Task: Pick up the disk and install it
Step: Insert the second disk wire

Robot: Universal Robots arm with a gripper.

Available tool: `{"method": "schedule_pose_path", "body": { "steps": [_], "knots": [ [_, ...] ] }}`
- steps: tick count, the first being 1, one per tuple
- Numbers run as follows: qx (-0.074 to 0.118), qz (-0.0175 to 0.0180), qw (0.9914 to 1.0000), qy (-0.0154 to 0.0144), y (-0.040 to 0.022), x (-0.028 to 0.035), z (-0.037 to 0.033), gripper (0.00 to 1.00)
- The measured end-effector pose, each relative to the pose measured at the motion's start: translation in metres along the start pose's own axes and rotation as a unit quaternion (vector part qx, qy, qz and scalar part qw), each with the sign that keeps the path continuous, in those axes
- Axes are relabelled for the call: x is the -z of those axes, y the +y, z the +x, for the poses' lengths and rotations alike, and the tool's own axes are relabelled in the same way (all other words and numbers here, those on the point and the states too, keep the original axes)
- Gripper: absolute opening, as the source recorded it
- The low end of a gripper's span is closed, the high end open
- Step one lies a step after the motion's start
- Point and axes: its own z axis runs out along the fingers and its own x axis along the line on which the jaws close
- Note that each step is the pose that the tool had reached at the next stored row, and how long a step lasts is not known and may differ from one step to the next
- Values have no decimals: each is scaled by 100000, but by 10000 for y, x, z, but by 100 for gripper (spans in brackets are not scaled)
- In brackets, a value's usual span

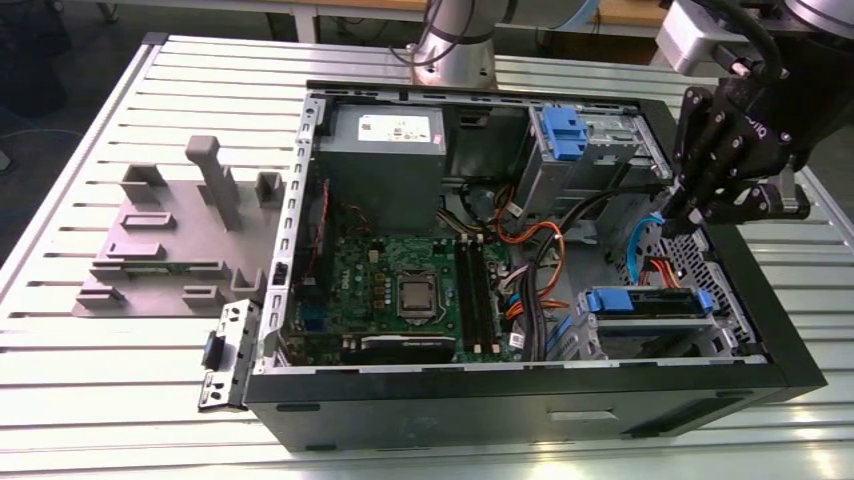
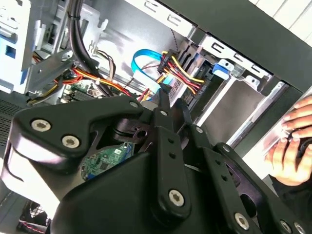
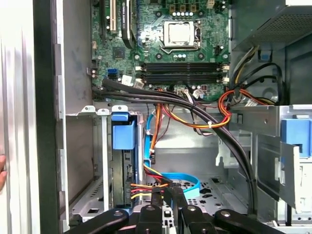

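Above the case's right side in the exterior view, the gripper hangs, jaws slightly open with nothing between them. The disk sits in its near-right bay already; best keep clear of the cables.

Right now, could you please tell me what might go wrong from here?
The gripper hangs right by the blue cable and the red-and-yellow wires, so it might snag or unplug them. A person's hand is beside the case wall, near the arm, and could be struck.
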Motion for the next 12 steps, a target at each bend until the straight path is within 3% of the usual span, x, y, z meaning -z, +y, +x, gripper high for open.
{"method": "schedule_pose_path", "body": {
  "steps": [6, 7, 12],
  "knots": [
    [17, -111, 100000, 236, -9, -19, -2, 31],
    [18, -160, 100000, 239, -11, -21, -2, 37],
    [12, -194, 100000, 234, -12, -35, -6, 37]
  ]
}}
